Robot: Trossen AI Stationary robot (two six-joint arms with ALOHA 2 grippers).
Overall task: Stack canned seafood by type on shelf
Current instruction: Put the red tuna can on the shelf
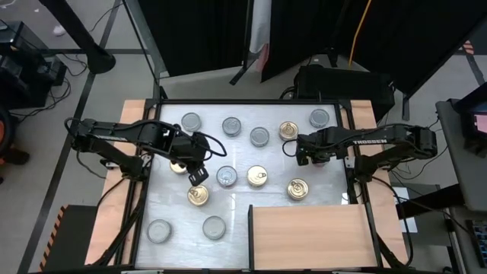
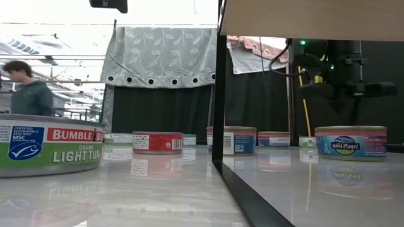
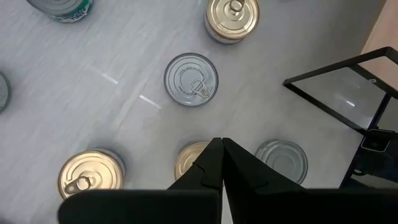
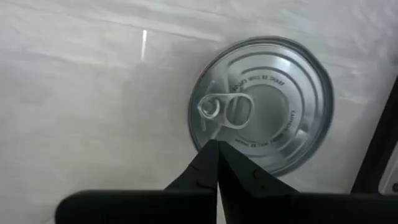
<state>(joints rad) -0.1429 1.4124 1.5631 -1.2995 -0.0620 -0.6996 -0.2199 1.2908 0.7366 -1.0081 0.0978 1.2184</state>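
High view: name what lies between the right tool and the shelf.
In the high view, one gold-topped can sits between the shut right tool and the shelf, just short of the shelf's edge.

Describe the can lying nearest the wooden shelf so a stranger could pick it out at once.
Start at the light-brown wooden shelf at the table's near right corner. Just beyond its far edge, near the middle of that edge, sits a gold-topped can with a pull ring. Its gold-topped neighbour lies farther left and farther from the shelf, and the next can over is silver-topped.
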